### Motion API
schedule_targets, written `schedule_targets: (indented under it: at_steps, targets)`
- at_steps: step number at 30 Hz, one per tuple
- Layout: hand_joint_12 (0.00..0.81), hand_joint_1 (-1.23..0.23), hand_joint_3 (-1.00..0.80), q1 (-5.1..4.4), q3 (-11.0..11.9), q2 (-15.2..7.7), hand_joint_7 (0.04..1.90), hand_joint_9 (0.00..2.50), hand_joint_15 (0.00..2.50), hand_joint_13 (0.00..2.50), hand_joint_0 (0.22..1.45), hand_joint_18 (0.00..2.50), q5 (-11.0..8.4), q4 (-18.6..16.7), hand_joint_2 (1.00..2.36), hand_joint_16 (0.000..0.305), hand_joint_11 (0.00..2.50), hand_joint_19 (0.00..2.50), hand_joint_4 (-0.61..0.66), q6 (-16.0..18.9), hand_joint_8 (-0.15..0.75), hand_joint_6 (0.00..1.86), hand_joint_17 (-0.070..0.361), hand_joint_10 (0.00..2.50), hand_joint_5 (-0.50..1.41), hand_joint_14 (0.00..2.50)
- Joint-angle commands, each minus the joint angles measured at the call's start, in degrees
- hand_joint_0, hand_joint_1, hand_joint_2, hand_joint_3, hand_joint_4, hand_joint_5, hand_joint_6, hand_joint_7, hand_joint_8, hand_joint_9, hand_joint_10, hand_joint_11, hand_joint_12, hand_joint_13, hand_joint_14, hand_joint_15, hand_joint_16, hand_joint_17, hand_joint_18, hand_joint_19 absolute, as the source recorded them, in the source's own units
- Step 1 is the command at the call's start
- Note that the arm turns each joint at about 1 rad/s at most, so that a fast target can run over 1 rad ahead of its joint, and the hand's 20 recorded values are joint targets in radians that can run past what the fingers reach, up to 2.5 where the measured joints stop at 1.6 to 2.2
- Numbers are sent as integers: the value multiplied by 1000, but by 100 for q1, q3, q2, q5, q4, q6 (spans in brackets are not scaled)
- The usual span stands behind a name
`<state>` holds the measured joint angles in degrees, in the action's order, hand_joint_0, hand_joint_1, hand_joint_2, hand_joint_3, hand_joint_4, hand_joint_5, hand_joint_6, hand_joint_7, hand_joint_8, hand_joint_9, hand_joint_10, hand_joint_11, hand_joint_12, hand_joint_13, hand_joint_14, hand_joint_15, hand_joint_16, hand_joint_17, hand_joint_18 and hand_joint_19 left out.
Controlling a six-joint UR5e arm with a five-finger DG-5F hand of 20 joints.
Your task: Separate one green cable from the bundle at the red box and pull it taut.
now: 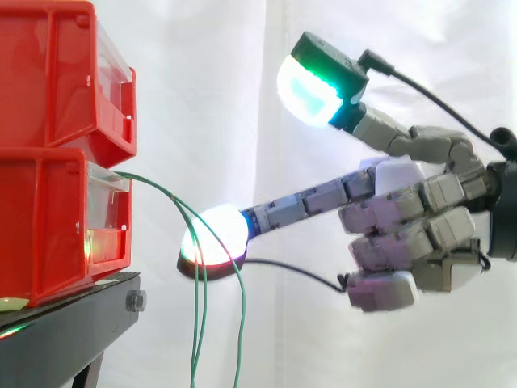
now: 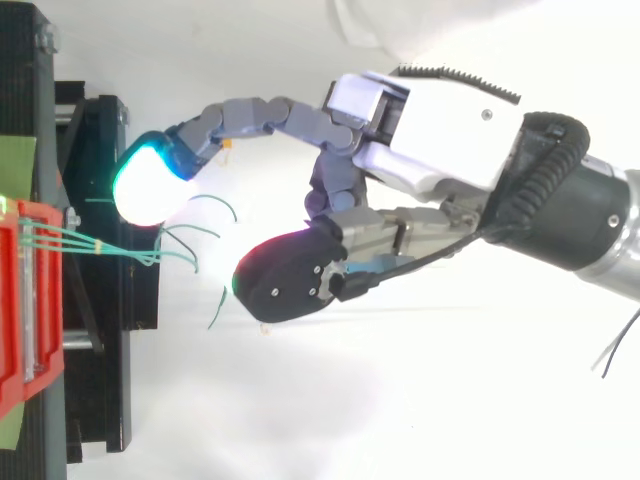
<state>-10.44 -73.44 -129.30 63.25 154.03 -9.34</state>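
Several thin green cables [image 1: 150,181] leave the front of the lower red box [image 1: 48,218] together, then sag and hang down past the stand. In the top view the cables [image 2: 100,247] fan out from the box [image 2: 12,300] into loose curled ends. My hand [image 1: 420,218] reaches in from the right. One straight finger points at the strands, its glowing pad [image 1: 214,233] right at them where they droop. The thumb pad [image 1: 307,89], glowing green and cyan, is raised far above. The other fingers are curled against the palm [image 2: 430,130]. No cable is pinched.
A second red box [image 1: 56,73] with a clear front is stacked on the lower one. Both rest on a black stand [image 1: 73,323] whose edge ends just left of the hanging cables. A white curtain hangs behind.
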Motion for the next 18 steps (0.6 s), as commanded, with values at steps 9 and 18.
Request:
schedule_targets:
  at_steps: [9,18]
  targets:
    - [390,-416,-500,-19,31,-236,637,2458,1521,2458,341,2500,205,-251,1000,87,1639,866,308,750,282,501,197,16,-153,10]
    - [382,-418,-500,-99,181,-236,633,2455,1523,2455,342,2500,196,-365,1000,88,1637,873,309,838,282,501,198,16,-153,9]
